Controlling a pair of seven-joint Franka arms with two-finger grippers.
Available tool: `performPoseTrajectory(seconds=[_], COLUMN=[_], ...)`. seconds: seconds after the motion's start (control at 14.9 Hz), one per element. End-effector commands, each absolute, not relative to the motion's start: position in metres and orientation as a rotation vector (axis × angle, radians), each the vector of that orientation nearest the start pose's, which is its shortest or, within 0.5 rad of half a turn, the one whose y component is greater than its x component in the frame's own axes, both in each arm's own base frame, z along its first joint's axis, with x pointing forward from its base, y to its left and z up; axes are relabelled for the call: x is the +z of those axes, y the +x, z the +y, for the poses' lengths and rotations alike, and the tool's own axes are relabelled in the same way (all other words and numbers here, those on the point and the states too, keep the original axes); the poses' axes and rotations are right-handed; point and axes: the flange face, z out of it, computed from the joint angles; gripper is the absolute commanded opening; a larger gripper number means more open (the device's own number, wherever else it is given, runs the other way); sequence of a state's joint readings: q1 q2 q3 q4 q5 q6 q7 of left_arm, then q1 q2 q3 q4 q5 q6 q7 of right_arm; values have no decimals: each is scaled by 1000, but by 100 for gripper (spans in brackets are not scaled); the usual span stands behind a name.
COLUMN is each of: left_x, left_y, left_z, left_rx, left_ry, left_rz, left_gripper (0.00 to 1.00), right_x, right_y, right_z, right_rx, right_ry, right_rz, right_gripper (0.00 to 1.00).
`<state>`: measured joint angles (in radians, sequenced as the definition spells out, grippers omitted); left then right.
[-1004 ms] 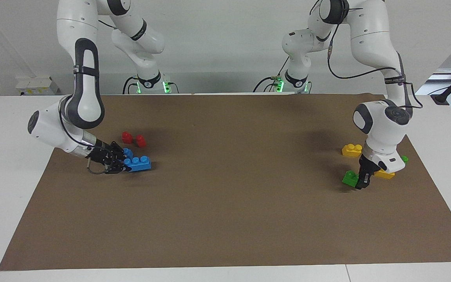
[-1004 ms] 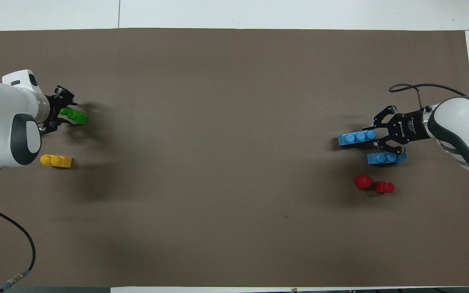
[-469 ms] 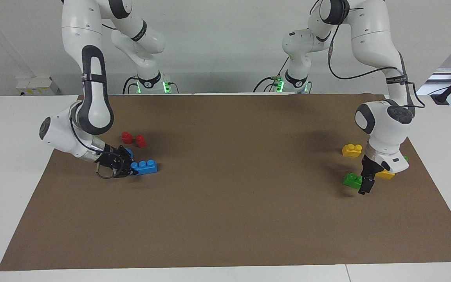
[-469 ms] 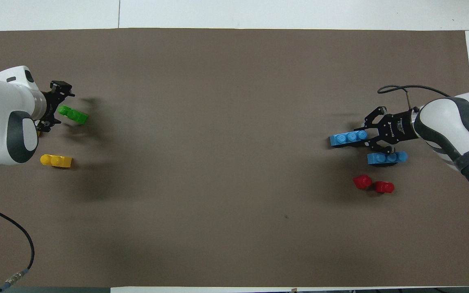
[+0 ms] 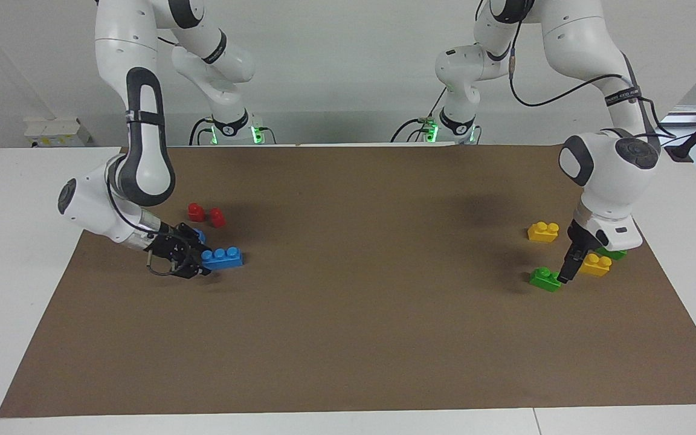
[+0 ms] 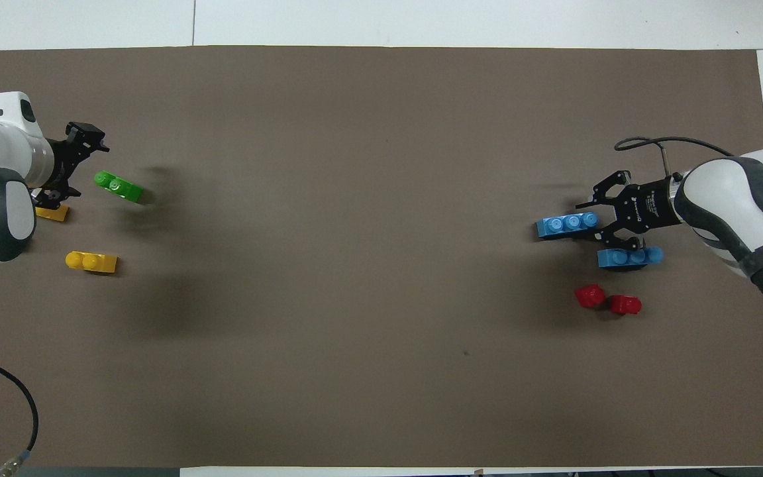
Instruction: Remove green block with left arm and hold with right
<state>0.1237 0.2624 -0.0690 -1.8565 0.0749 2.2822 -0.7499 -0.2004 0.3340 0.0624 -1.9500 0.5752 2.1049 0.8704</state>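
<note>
1. Your left gripper [image 5: 570, 270] is raised over the brown mat [image 5: 348, 338] at the left arm's end of the table, its fingers spread wide and holding nothing.
2. The green block [image 5: 545, 279] lies on the mat just beside those fingertips, free of them; in the overhead view [image 6: 118, 186] a clear gap shows between block and gripper [image 6: 67, 162].
3. A yellow brick [image 5: 594, 264] sits beside the gripper, toward the table's end, and a second green brick [image 5: 612, 252], partly hidden by the wrist, lies just nearer the robots than it.
4. Another yellow brick [image 5: 543, 231] rests nearer the robots than the green block, well apart from it.
5. Your right gripper [image 5: 194, 260] is low over the mat at the right arm's end of the table, opening at the end of a blue brick [image 5: 222, 258] that points toward the table's middle.
6. A second blue brick [image 6: 630, 256] lies just beside the gripper, nearer the robots; in the facing view it is mostly hidden.
7. Two red pieces [image 5: 206, 214] sit side by side nearer the robots than the blue bricks, touching or nearly so.
</note>
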Motion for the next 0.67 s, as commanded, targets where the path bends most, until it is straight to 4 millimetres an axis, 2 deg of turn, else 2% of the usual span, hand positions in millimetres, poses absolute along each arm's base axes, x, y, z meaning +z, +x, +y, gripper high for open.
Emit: performPoseTrajectory(seconds=[0.0, 0.27, 0.4, 0.6], left_x=[429, 463, 481, 510], left_y=[628, 615, 605, 588], left_z=[29, 15, 8, 3], left_rx=[-214, -184, -169, -142], left_ry=[-2955, -2996, -3019, -3049], left_rz=[-986, -788, -652, -399], left_gripper=[100, 100, 100, 100], right_x=[355, 414, 442, 492], right_y=[601, 608, 610, 599], right_z=[-43, -35, -37, -42], right_rx=[383, 267, 219, 114], right_ry=[-2243, -2444, -2570, -2786], right_rz=[1590, 1420, 1240, 956], right_gripper=[100, 100, 100, 100])
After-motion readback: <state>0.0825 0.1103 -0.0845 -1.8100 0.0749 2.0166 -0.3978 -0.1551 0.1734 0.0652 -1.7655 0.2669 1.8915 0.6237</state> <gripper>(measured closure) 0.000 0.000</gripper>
